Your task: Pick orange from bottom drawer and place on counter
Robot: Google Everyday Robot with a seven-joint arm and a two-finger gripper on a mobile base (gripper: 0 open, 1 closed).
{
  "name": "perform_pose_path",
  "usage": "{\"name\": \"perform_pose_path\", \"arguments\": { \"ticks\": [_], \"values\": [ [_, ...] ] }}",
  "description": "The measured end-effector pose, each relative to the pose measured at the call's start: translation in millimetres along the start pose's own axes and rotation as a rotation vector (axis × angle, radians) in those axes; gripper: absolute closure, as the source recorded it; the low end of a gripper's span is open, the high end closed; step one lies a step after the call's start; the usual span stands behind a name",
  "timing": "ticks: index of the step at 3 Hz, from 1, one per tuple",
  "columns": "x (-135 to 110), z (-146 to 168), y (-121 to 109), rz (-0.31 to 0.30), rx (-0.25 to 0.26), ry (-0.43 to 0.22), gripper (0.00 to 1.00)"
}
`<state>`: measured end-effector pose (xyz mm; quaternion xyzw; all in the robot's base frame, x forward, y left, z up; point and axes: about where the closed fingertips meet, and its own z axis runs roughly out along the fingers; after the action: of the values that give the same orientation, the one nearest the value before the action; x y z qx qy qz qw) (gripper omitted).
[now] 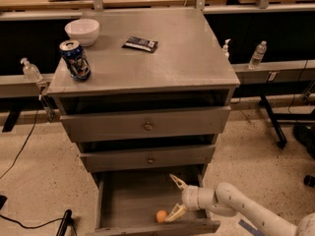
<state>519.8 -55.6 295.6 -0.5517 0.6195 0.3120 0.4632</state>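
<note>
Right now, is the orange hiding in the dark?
Camera view: the bottom drawer is shadowy, yet the orange shows bright beside the open hand inside it; the counter up top catches a dull sheen.

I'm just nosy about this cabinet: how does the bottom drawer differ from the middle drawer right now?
The bottom drawer is pulled out; the middle drawer is pushed in. The bottom drawer's inside shows, with the orange in it and the open tool reaching in beside the fruit; the middle drawer's inside is hidden. Both are grey.
</note>
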Motion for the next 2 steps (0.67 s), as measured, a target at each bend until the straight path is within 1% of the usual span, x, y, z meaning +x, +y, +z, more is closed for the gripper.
{"name": "perform_pose_path", "arguments": {
  "ticks": [1, 2],
  "values": [
    [43, 5, -19, -0.013, -0.012, 0.094, 0.00],
    [82, 7, -39, -0.025, -0.015, 0.169, 0.00]
  ]
}}
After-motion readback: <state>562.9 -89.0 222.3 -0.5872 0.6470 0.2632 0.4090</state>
